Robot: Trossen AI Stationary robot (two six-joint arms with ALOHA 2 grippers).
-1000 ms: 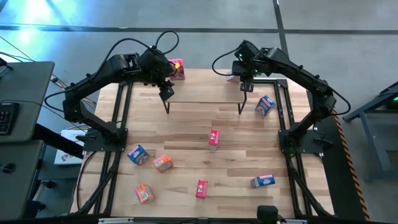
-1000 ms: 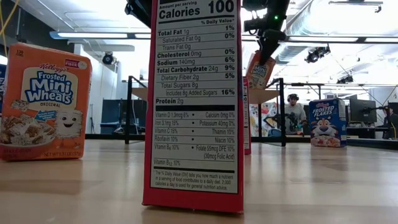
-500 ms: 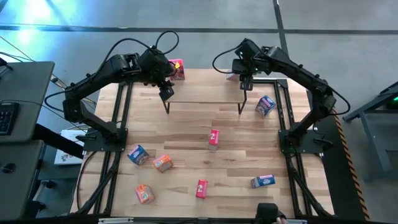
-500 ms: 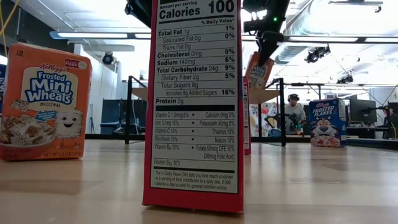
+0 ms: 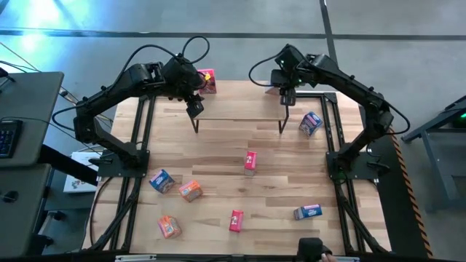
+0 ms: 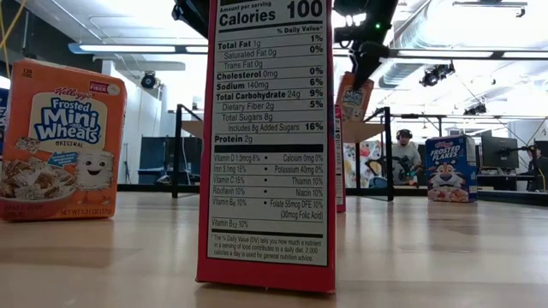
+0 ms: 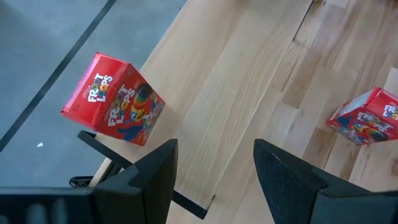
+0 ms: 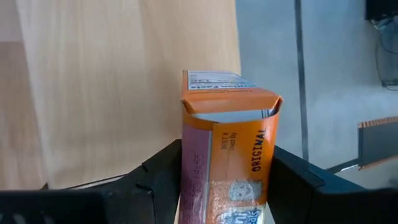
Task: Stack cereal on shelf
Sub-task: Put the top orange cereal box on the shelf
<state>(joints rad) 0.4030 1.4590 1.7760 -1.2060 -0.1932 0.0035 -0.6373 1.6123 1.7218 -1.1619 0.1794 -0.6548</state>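
Observation:
My right gripper [image 5: 285,93] is opening around an orange cereal box [image 8: 227,155] and hangs over the right far part of the shelf [image 5: 240,105]. In the low view the orange box [image 6: 355,96] sits tilted on the shelf's board [image 6: 364,130]. My left gripper [image 7: 214,177] is open and empty above the shelf's left end [image 5: 195,109]. A red box [image 7: 115,99] stands on the shelf's far left corner [image 5: 207,80]. Several more red, blue and orange boxes lie on the table. My right gripper has the orange box between its two fingers, one on each opposite side of the box's end nearest the wrist [image 8: 194,183]. The fingers [image 6: 368,62] come at it from above. The box is below them, tilted, its lower end resting on the shelf's board.
On the table lie a blue box [image 5: 311,122] right of the shelf, a red box [image 5: 250,161] mid-table, and blue [image 5: 161,180], orange [image 5: 190,191], orange [image 5: 169,226], red [image 5: 236,220] and blue [image 5: 308,212] boxes nearer. A person [image 6: 402,154] sits far behind.
My right gripper has opened a little around the orange box, staying almost in place above the shelf.

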